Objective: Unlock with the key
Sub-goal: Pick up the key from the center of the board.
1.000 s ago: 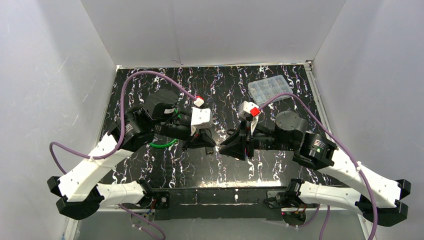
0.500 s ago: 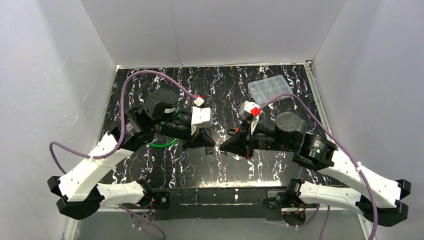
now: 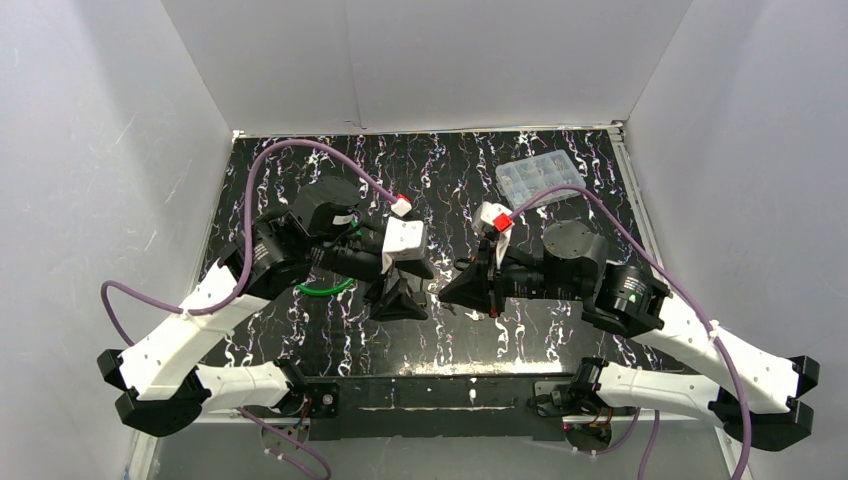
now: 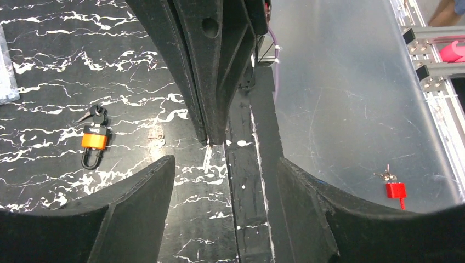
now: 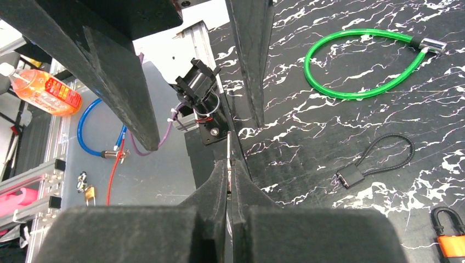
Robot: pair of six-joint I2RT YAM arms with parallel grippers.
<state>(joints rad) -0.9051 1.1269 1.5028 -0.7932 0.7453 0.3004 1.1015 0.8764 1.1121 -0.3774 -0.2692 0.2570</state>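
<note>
Left gripper (image 4: 224, 170) has opened since the earlier frame; right gripper (image 5: 227, 164) is clamped on the thin silver key (image 5: 228, 148).
We judge the handover done; next, close the left gripper on the key again and open the right one, handing it back.

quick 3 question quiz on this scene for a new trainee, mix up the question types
1. True or false: the right gripper is pinching the key.
2. Multiple choice: the left gripper is A) open with nothing between its fingers, B) shut on the key, C) shut and empty.
3. Fill in: the padlock has an ___ body.

Key: 1 true; 2 A; 3 orange.
</note>
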